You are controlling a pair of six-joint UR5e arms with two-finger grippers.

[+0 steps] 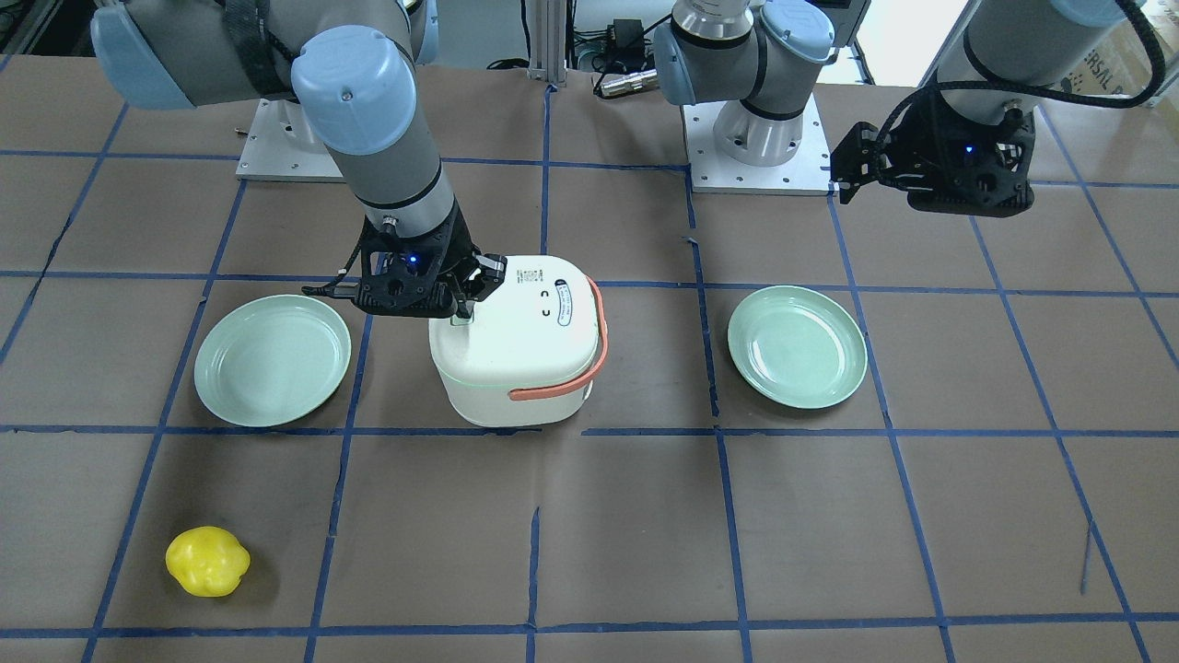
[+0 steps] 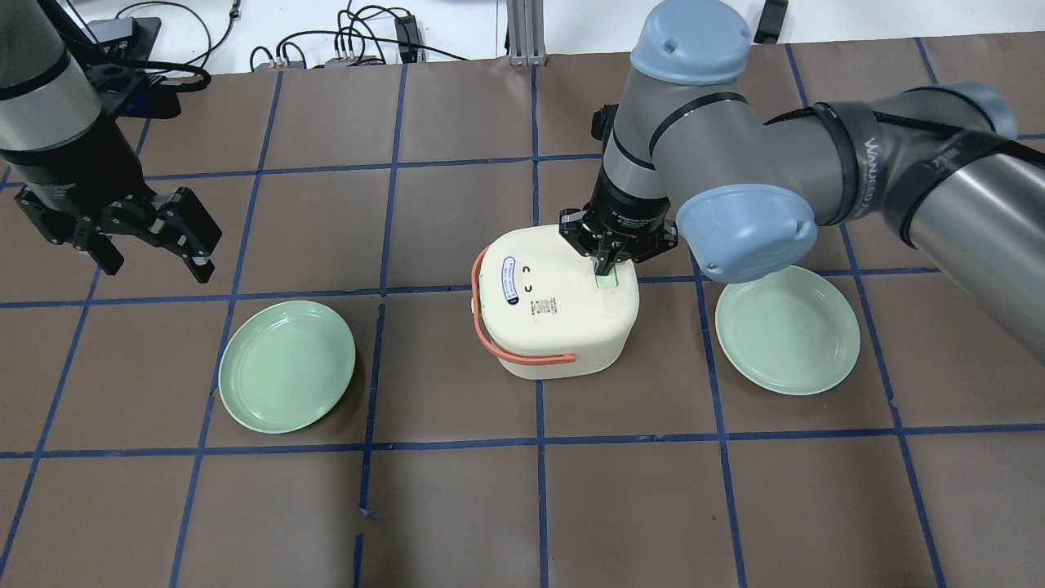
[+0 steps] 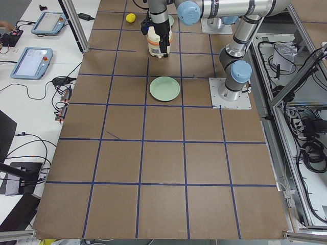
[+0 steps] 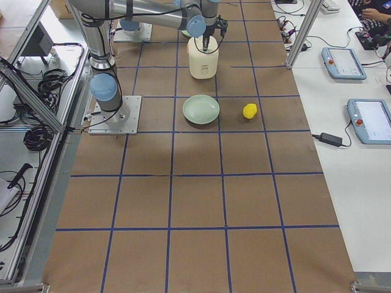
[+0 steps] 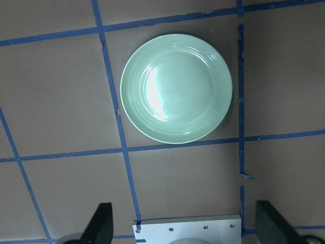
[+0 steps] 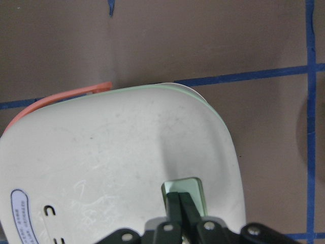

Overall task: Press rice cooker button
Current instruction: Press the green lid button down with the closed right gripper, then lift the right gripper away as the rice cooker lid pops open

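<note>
Right pincer [image 2: 607,268] closed tight, tips touching rice cooker [image 2: 563,327] button [image 6: 197,189]

Two plates [image 1: 272,359] [image 1: 797,345], one rice cooker [image 1: 516,354] — one yellow fruit [image 1: 207,561]

The right arm [image 2: 735,139] and left arm [image 2: 41,98] are grey tubes with pale blue round caps [image 2: 690,41]. A black strap [image 2: 865,155] with white letters wraps the right one. The right gripper [image 2: 606,265] and left gripper [image 2: 155,249] are black, each showing a blue light [image 1: 413,261].
</note>
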